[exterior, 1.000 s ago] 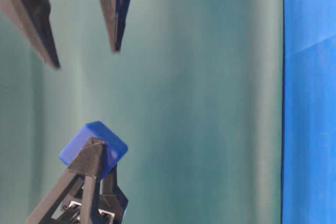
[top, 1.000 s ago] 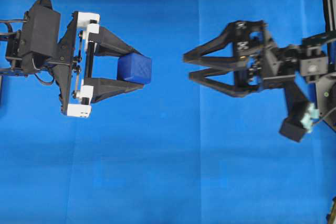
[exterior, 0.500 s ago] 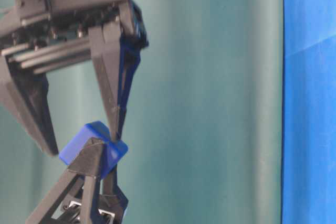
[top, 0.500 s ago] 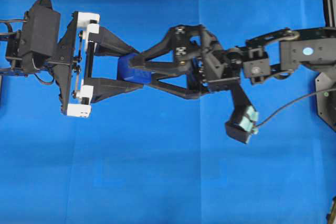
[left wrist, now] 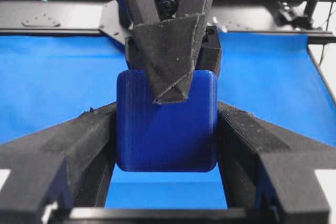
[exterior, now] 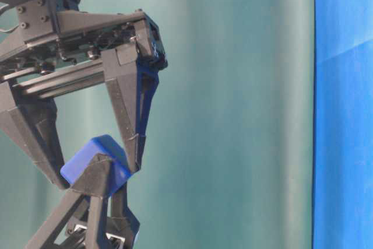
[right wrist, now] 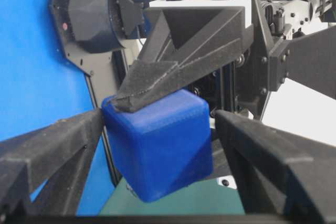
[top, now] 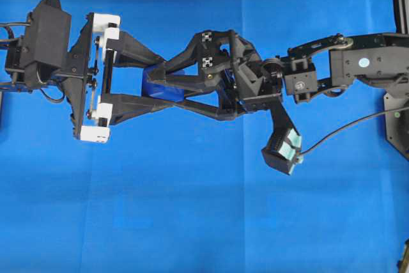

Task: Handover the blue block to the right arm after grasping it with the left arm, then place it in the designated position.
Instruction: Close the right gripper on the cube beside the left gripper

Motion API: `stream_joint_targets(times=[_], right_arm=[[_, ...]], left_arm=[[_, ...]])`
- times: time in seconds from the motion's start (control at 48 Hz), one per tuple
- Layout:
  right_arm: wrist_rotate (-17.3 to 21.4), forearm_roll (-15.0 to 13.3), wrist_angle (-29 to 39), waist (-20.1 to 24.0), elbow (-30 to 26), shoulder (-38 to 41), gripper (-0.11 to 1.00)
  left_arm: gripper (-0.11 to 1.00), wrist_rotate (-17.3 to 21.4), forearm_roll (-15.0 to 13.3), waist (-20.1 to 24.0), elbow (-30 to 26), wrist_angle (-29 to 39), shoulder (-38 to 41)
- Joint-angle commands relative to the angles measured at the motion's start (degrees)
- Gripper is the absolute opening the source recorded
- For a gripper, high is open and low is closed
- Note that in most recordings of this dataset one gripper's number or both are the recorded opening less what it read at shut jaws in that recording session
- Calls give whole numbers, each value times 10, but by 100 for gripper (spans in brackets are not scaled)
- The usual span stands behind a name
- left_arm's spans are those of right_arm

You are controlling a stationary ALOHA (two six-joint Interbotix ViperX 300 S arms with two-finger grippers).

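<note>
Aloft, blue block (left wrist: 166,129) tilted, pinched by left gripper (top: 151,91); right gripper (top: 160,87) spread around it.

Even, bright light is flooding the blue cloth (top: 192,209) with hardly any shadow, while both wrist views are staying mostly sharp at close range.

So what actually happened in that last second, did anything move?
The right gripper crossed leftward from the far side, jaws wide open, and now straddles the blue block. It hasn't closed on it; a gap shows beside the block in the right wrist view. The left gripper stayed put, keeping the block clamped above the blue cloth.
</note>
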Motion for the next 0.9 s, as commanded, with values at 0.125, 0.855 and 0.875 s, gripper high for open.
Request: stream_joint_targets(times=[0.125,0.855,0.875], right_arm=[[2,2,5,-1,-18,-6,86],[5,10,12,0,-19,-10,46],[5,10,12,0,-19,-10,46]], left_arm=[[49,-1,-1,-1,-9,-6,-8],[49,4,-1,-4,-14,-2,-4],[49,4,-1,-4,-14,-1,-4]])
